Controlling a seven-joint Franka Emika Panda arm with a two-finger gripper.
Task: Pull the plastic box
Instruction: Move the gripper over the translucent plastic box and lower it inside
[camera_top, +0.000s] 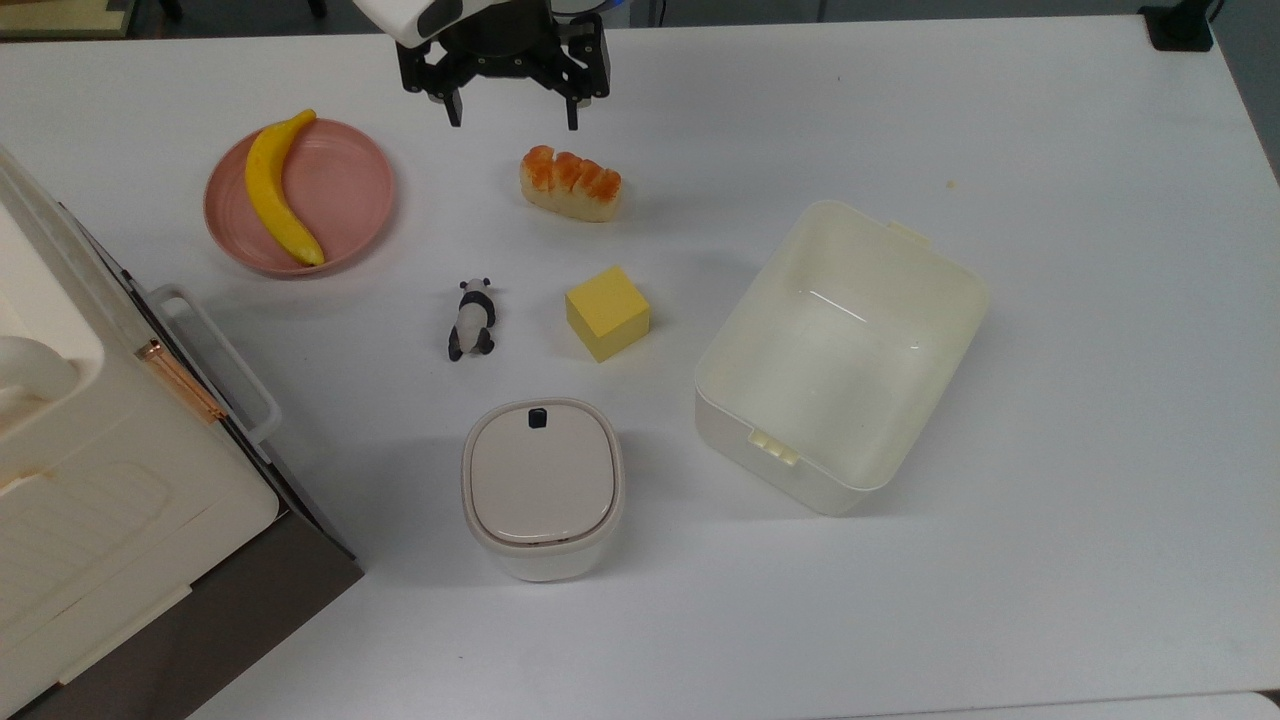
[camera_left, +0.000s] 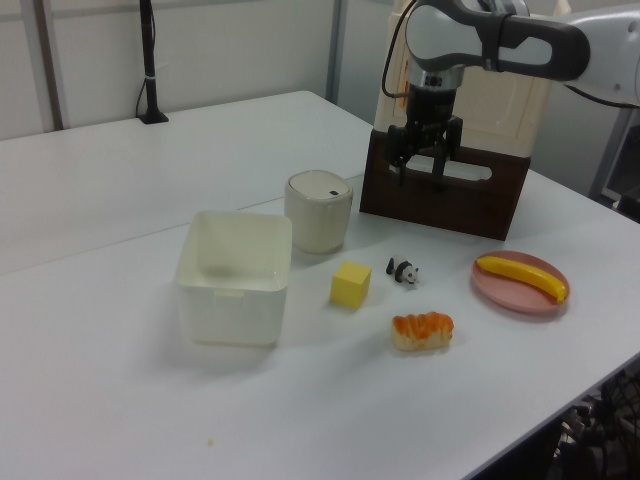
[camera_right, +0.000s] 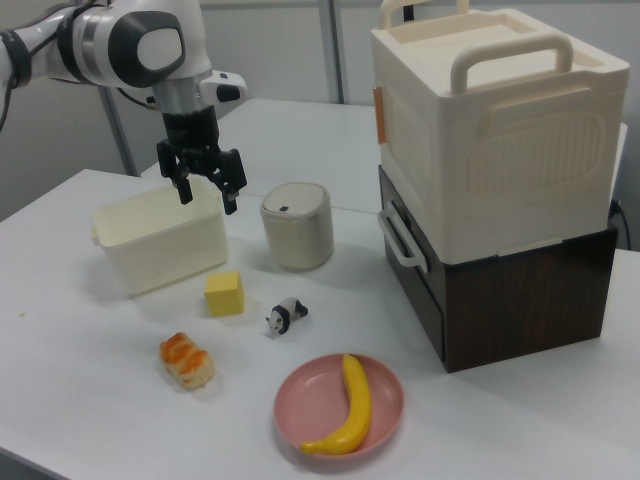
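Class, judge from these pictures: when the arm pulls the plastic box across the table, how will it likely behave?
The plastic box is open and holds nothing, so it is probably light and should slide easily on the smooth white table. Its thin walls may flex. Wide and low, it seems unlikely to tip.

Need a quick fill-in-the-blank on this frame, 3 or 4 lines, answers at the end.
1. The banana lies on a ____ plate.
2. The gripper hangs with its fingers ____ and holds nothing.
3. The plastic box has ____ inside it.
4. In the top view, the toy between the plate and the lidded container is a ____.

Missing words: pink; open; nothing; panda
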